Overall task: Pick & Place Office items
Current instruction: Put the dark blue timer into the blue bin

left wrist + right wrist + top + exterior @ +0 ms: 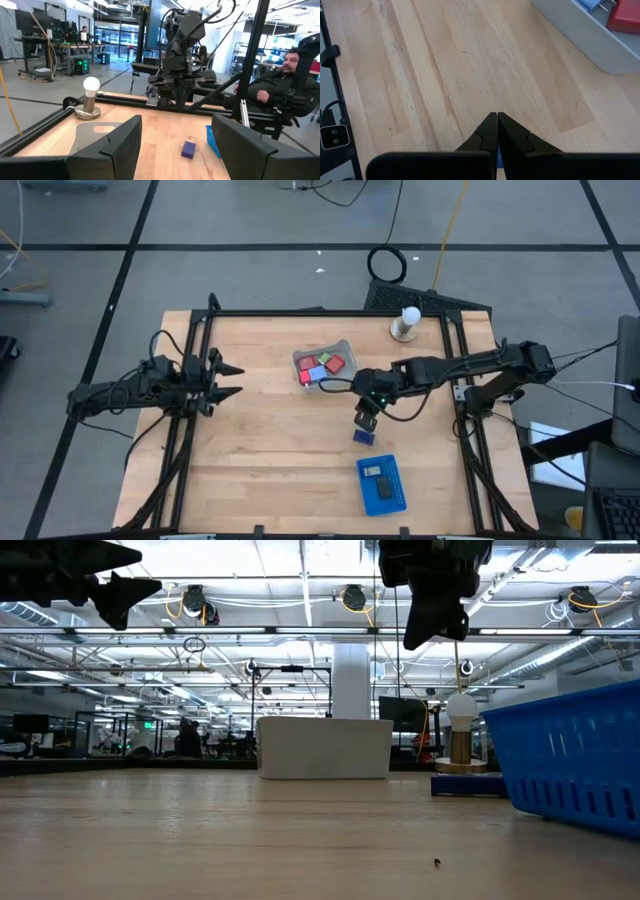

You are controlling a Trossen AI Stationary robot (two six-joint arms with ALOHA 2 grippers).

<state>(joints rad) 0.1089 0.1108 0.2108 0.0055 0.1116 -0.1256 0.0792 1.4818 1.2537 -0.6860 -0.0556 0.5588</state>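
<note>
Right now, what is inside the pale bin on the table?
The pale bin holds small coloured pieces: red, green and blue ones are visible from above. Anything lying under them is covered, and their exact number is unclear.

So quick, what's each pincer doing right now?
Left pincer: open, holding nothing, at the table's left edge.
Right pincer: shut, empty, above the dark blue block.

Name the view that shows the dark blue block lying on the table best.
The left wrist view: the dark blue block lies unobstructed on bare wood. The high view shows it tiny, below the right end effector. The others miss it.
</note>
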